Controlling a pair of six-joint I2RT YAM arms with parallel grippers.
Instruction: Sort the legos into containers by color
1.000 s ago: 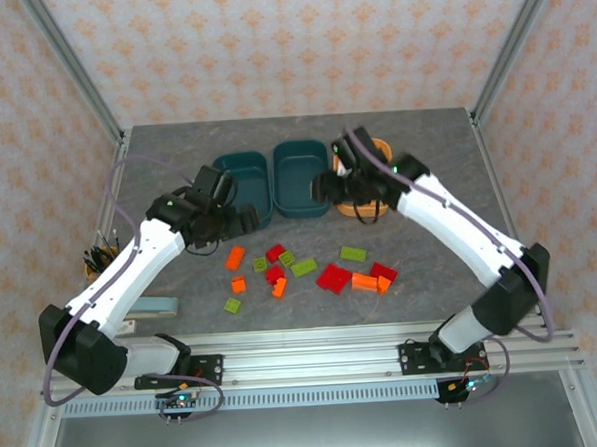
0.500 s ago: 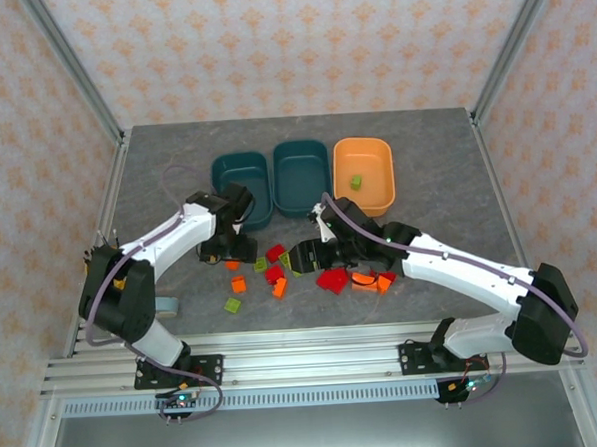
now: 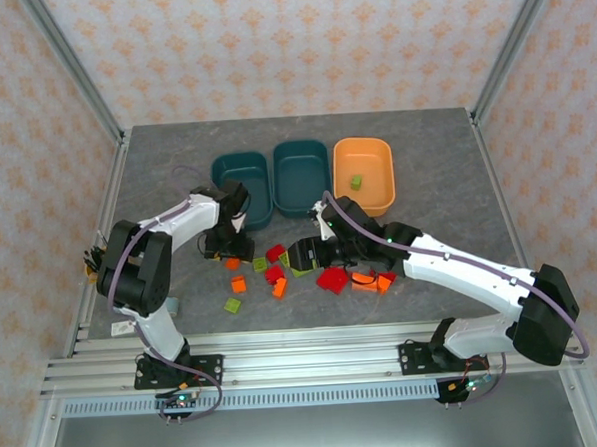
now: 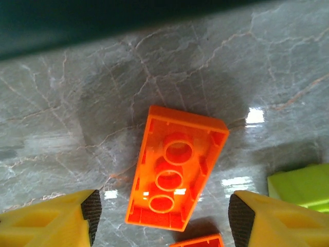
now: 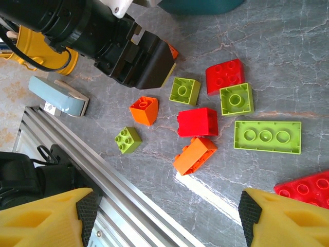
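Observation:
An orange long lego (image 4: 177,167) lies underside up on the marble table, between the fingertips of my open left gripper (image 4: 166,218) and touching neither. A lime lego (image 4: 300,185) lies to its right. In the top view the left gripper (image 3: 226,253) hangs low just before the left teal tub (image 3: 242,186). My right gripper (image 5: 168,213) is open and empty above the pile, over a long lime lego. The right gripper (image 3: 298,259) sits at the pile's middle. The orange tub (image 3: 375,159) holds one lime lego (image 3: 356,181). The middle teal tub (image 3: 302,176) has no lego in it.
Several more red, lime and orange legos (image 3: 333,279) lie scattered in front of the tubs. The aluminium rail (image 5: 103,180) runs along the near table edge. A blue-grey object (image 5: 56,95) lies by the rail at the left. A cup of pens (image 3: 98,259) stands at the left edge.
My right arm swung from over the orange tub down to the pile, leaving a lime lego in that tub. My left gripper dropped lower over the orange long lego.

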